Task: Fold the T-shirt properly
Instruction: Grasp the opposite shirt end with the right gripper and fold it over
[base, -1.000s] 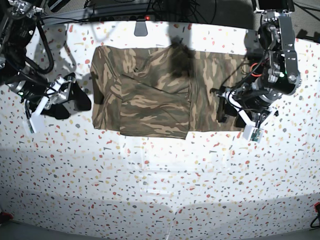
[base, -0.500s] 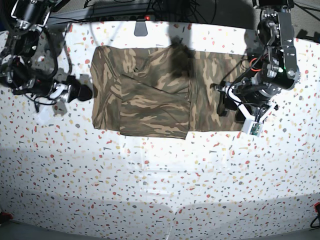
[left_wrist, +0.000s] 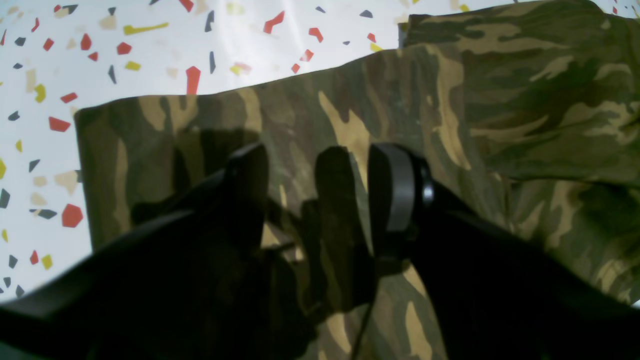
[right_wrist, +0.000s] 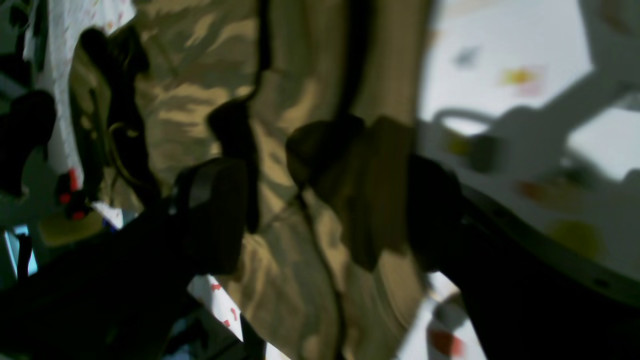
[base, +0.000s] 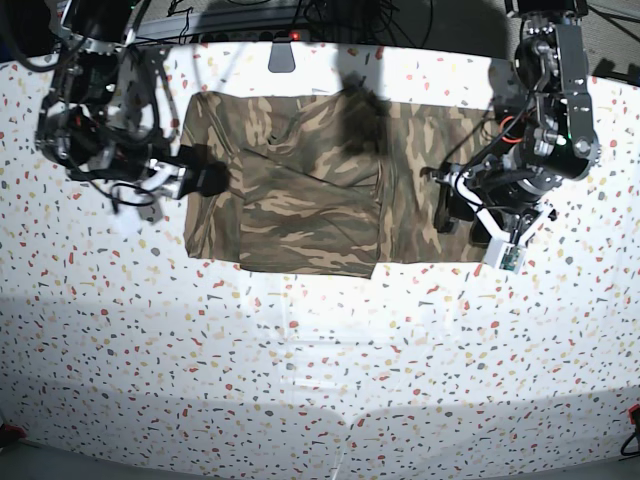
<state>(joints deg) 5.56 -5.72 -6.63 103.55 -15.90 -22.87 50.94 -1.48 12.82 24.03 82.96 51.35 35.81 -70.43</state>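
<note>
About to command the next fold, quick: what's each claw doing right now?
Left claw: open, jaws apart over the camouflage T-shirt, gripping nothing.
Right claw: open, jaws spread over the T-shirt's edge, holding nothing.

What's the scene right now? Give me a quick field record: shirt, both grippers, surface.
shirt: camouflage T-shirt, partly folded, lying flat
left gripper: open, over the shirt's edge on the base view's right, holding nothing
right gripper: open, over the shirt's opposite edge, holding nothing
surface: white speckled table
</note>
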